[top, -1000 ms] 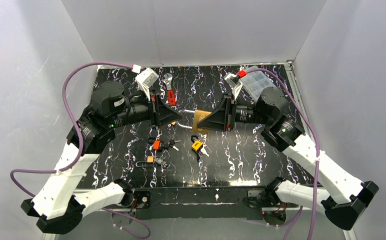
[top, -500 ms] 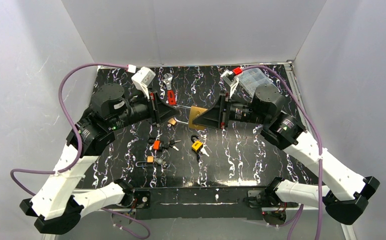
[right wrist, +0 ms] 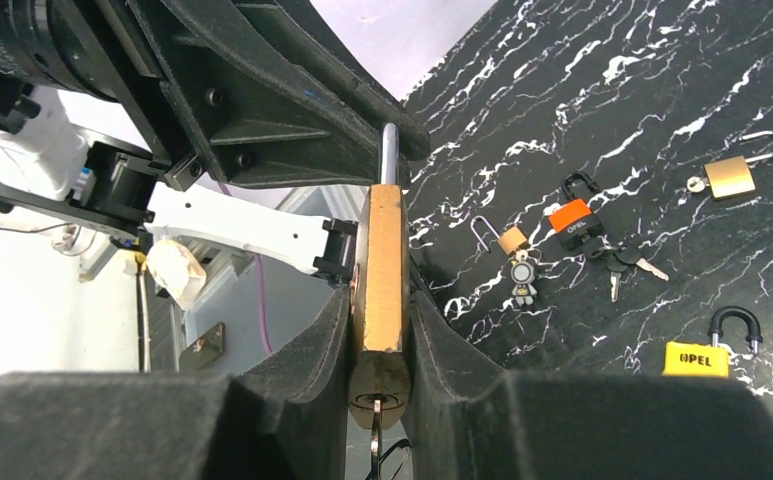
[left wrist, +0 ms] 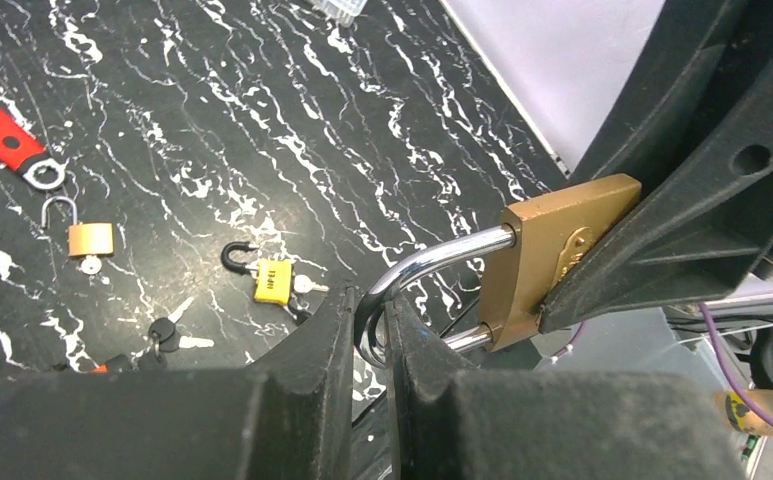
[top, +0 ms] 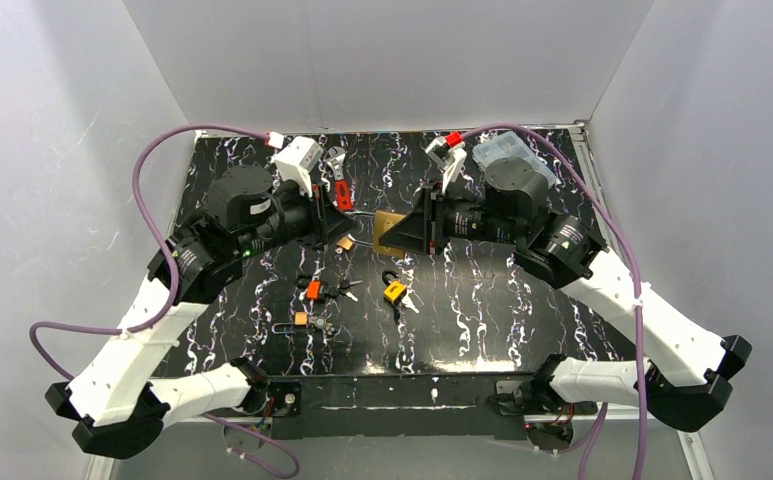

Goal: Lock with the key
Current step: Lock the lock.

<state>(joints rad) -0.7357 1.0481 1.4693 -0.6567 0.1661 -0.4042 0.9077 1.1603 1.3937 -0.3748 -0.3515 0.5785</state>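
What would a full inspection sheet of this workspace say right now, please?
Surface: black marbled tabletop, no spills seen.
Job's things: large brass padlock held off the table between both arms; shackle points toward the left arm; key in the keyhole.
Clutter: yellow padlock, orange padlock with keys, small brass padlock, smaller one, red-handled tool, clear plastic box.
Grippers: left jaws shut on the shackle; right jaws shut on the padlock body.
Cables: purple cables loop off both arms, above the table.
Surroundings: white walls; cables and other items beyond the table's front edge.
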